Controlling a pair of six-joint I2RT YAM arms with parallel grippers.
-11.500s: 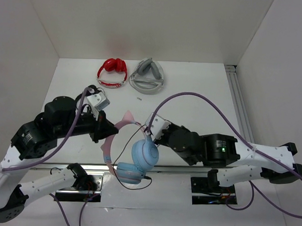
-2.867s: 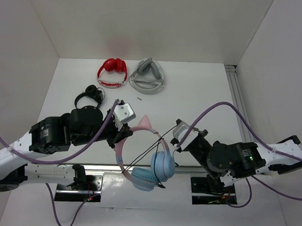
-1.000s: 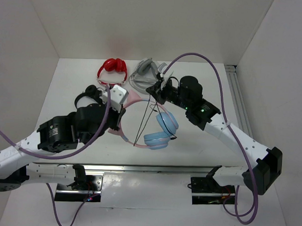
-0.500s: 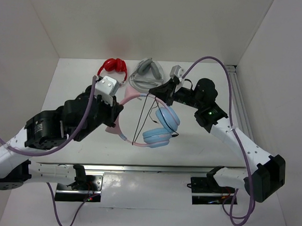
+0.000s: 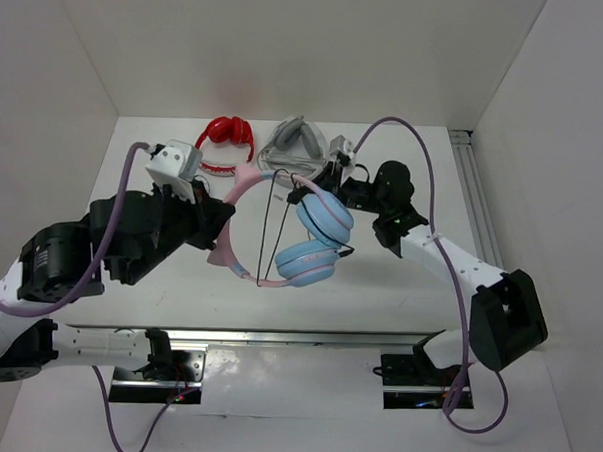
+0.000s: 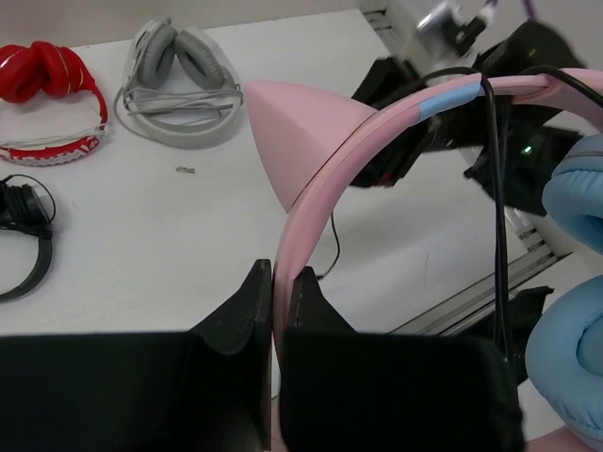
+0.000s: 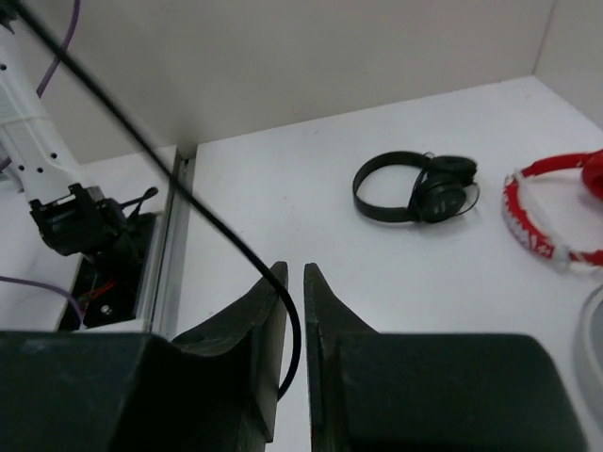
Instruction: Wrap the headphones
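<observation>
White walls stand round a white table (image 5: pixel 379 289). Close by me, the left gripper (image 6: pixel 281 282) is clamped on the pink band (image 6: pixel 325 179) of the headphones (image 5: pixel 320 222), which hang above the table beyond its fingers. Further on, the right gripper (image 7: pixel 294 281) has the thin black cable (image 6: pixel 497 217) loose between its parted fingers. It looks mid-wrap; next the cable should loop round the band. Far back lie red headphones (image 5: pixel 223 143) and grey headphones (image 5: pixel 295 151).
</observation>
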